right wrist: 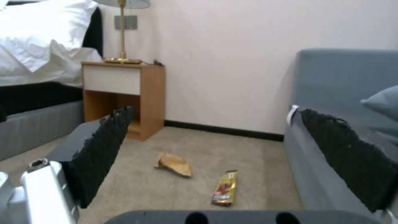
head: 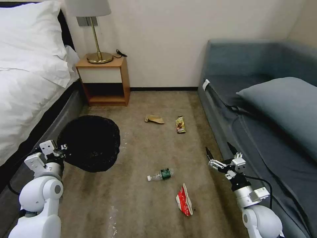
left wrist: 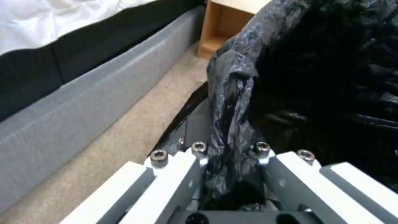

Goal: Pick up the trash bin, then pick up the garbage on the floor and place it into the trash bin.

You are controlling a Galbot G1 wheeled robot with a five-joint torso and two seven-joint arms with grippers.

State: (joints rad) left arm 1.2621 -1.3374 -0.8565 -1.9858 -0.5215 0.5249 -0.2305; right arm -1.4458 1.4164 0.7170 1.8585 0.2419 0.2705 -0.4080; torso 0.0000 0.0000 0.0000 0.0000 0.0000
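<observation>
Trash bin (head: 89, 142) off the floor (head: 142, 201), beside the bed, mouth tipped toward the litter, held by its bag rim in the left gripper (left wrist: 230, 174). Right gripper (head: 222, 152) by the sofa, jaws wide. Best to approach the bottle (head: 160, 174) across its long axis (lying crosswise, cap leftward).

Head looks down; wrists low, sharing nightstand (head: 104, 79).

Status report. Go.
Left gripper shut on trash bin rim, bin held up. Right gripper open, empty. Four garbage pieces on floor. Path unobstructed.
</observation>
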